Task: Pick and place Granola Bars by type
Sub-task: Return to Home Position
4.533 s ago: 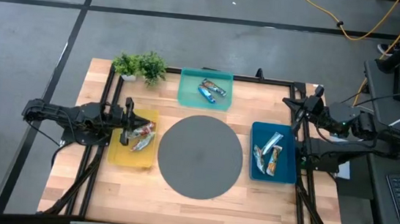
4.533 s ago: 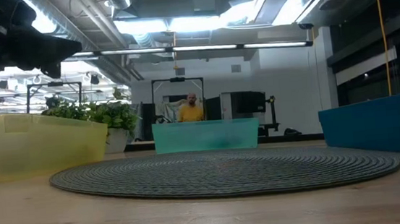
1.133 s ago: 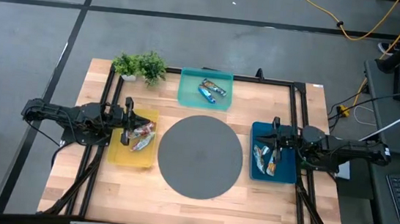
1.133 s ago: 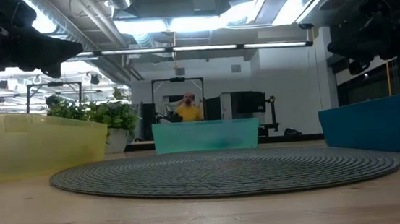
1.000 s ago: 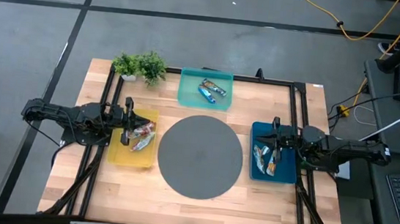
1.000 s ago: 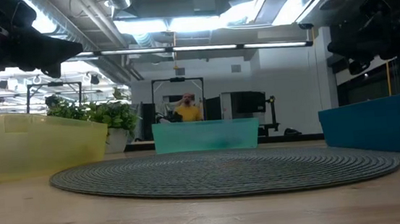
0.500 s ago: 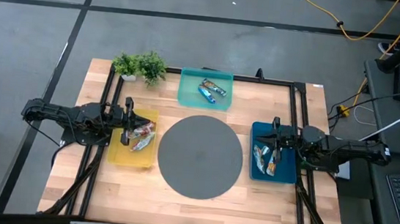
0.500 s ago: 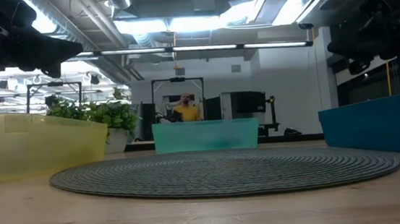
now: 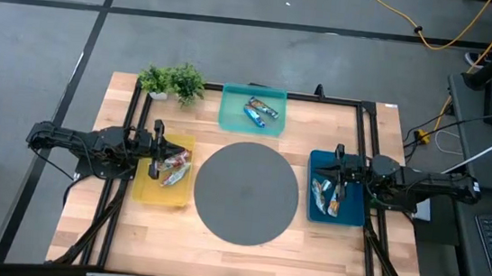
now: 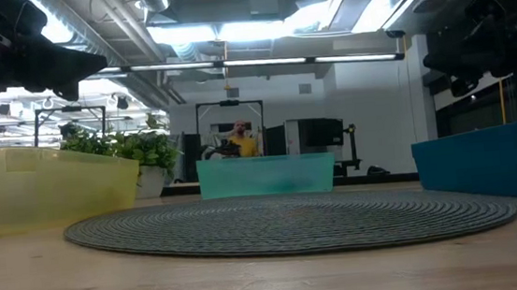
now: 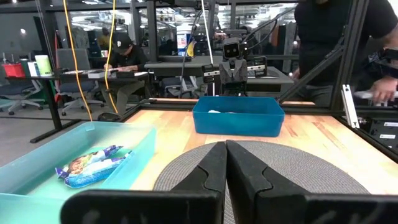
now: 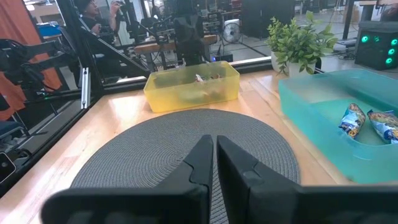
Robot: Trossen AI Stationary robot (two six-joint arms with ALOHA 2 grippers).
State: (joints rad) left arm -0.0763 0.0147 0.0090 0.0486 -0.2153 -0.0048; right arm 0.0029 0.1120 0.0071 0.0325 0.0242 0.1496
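You see the bars [image 9: 174, 165] sorted by type: reddish in the yellow tray [image 9: 155, 193], left; blue in the teal tray [image 9: 232, 119], far; pale in the blue tray [image 9: 347, 217], right; left gripper [image 11: 225, 146] and right gripper [image 12: 214, 140] hang closed and empty above the side trays, likely parked, sorting finished.

You have a wooden table [image 9: 217, 253] with a black frame. At its centre lies 1 round grey mat [image 9: 246, 192]. Around the mat stand 3 trays: a yellow tray [image 9: 159, 195] at 9 o'clock, a teal tray [image 9: 232, 119] at 12 o'clock and a blue tray [image 9: 347, 216] at 3 o'clock. A small green plant [image 9: 172, 81] stands at 11 o'clock.
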